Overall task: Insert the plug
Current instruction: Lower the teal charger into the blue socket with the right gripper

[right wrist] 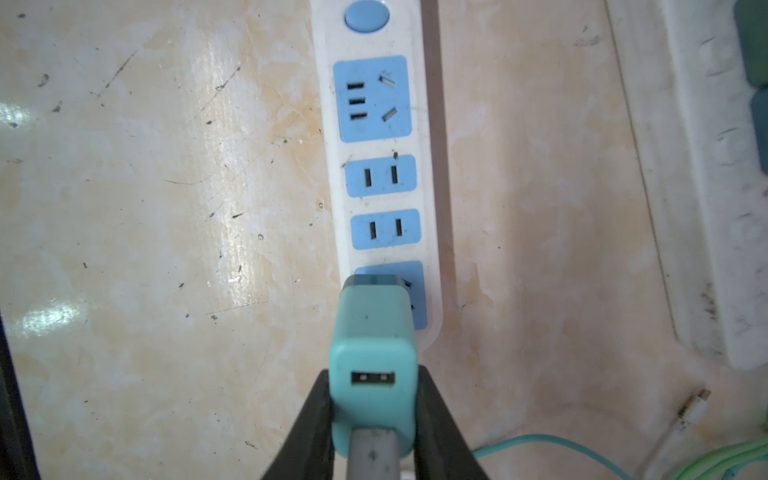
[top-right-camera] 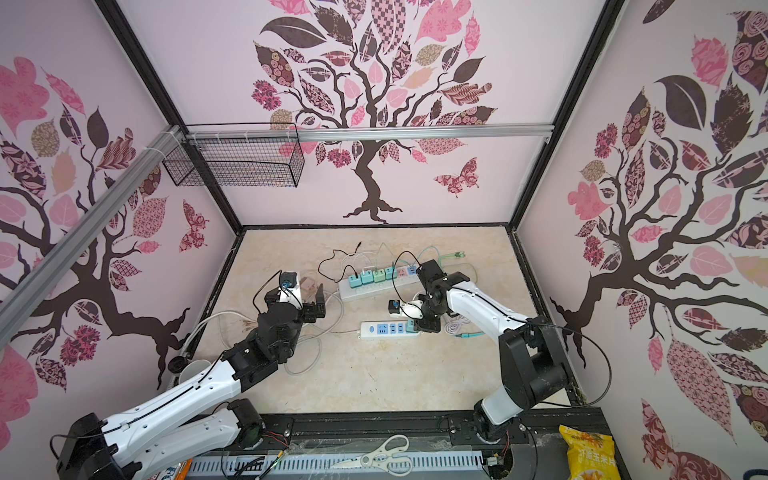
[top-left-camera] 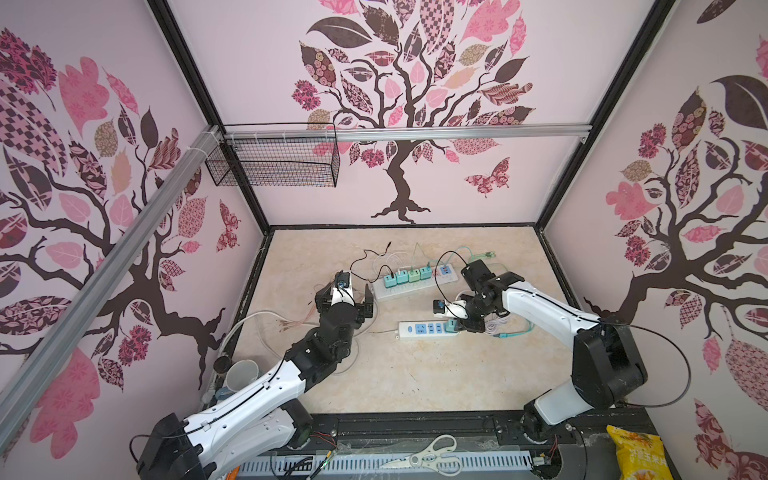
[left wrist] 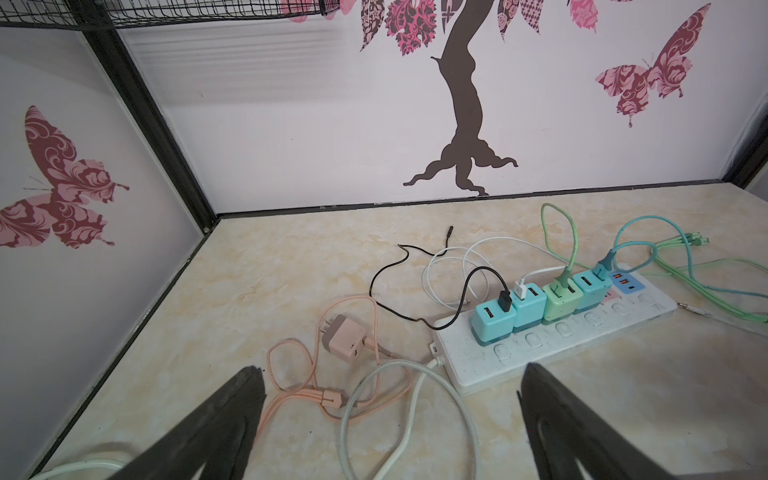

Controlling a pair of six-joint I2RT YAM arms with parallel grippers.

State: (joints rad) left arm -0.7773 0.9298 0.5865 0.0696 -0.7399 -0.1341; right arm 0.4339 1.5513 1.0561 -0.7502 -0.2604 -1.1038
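Teal cube charger plug [right wrist: 374, 332] stands on last blue socket [right wrist: 417, 299] of narrow white power strip [right wrist: 424, 199]. Base looks flush; prongs hidden, full seating unclear. Probably remaining: final press, release.
Right gripper [right wrist: 374, 386] clamps plug's sides, wrist pointing straight down.
Left gripper [left wrist: 390, 370] spread wide, empty, hovering over pink charging cable [left wrist: 328, 398] beside long white power strip [left wrist: 469, 365].

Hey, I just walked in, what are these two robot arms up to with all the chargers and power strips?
The right gripper is clamped on a teal charger and has it at the end socket of the small power strip; whether it is fully seated I cannot tell. The left gripper hangs open and empty above the table near the large power strip, which carries four chargers. A pink charger lies unplugged near that strip's end.
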